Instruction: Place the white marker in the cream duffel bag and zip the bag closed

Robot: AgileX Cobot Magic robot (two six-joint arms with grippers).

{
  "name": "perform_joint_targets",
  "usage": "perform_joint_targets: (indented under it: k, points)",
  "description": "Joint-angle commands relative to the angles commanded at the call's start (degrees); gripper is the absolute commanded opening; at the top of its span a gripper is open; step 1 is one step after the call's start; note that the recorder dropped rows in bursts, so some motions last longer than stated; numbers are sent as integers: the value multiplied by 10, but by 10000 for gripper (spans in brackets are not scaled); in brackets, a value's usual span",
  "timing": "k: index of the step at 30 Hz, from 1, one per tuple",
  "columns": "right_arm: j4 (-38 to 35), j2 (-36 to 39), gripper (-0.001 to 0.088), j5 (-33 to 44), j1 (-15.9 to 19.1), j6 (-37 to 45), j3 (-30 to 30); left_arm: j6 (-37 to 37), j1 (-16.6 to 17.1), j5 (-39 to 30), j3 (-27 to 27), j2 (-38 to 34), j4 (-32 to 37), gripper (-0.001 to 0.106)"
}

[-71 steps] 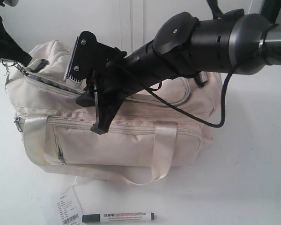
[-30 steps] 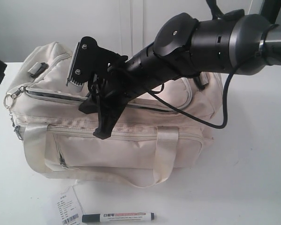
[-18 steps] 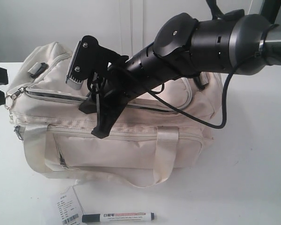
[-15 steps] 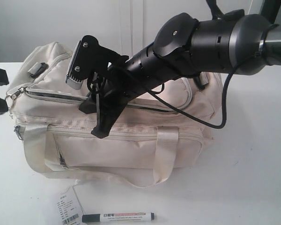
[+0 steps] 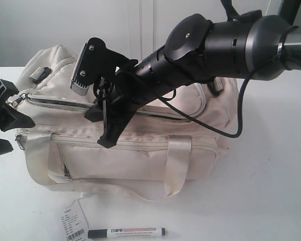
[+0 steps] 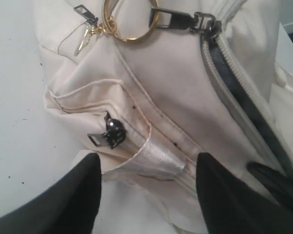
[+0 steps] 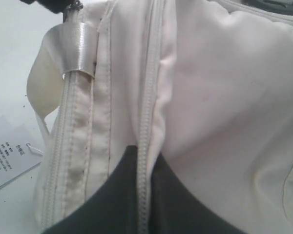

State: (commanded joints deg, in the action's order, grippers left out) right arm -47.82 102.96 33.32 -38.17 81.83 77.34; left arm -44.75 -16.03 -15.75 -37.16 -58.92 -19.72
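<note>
- Right gripper: its 2 fingers are pressed together, pinching a seam of the cream duffel bag.
- Left gripper: spread wide at the bag's end.
- White marker: lies on the white table in front of the bag, just beside a barcode tag.
- White wall behind.
- Marker and tag print are too small to read.

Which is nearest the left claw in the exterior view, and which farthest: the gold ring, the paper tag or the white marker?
1. gold ring, on the cream duffel bag's end, right by the left claw.
2. paper tag, on the table in front of the bag.
3. white marker, beside the tag, farther right.
</note>
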Motion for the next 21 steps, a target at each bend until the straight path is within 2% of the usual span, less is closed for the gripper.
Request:
perform_joint_targets:
  k: [16,18,21]
  points:
    - [0,0,0,1,0,0,0,-22,0,86,0,-75,-9,617]
    - [0,0,0,1,0,0,0,-22,0,87,0,-83,-10,585]
    - [0,0,0,1,0,0,0,-19,0,91,0,-87,-10,397]
